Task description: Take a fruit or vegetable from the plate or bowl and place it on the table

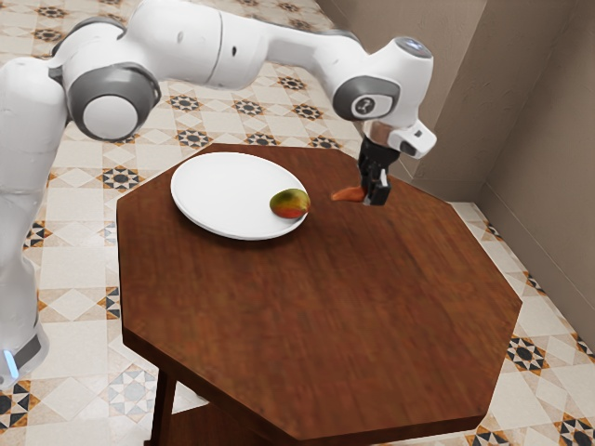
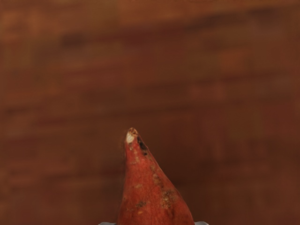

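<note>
My fingers (image 1: 375, 196): clenched w/ sweet potato (image 1: 348, 194) btwn
Spot: over tabletop (image 1: 325, 307), off plate (image 1: 228, 190); contact unclear
Set-down: I'd ease down slow, lvl, release only w/ wt supported

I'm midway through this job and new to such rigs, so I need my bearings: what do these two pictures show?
The white machine is a jointed robot arm ending in a black two-finger gripper. The exterior view is taken from beside the arm; the wrist view comes from a camera on its hand, looking down.

The gripper is shut on an orange-red root, probably a sweet potato, whose pointed tip shows in the wrist view. I cannot tell whether it touches the wooden table.

On the table is a white plate, with a green-and-red fruit, perhaps a mango, near its rim.
</note>
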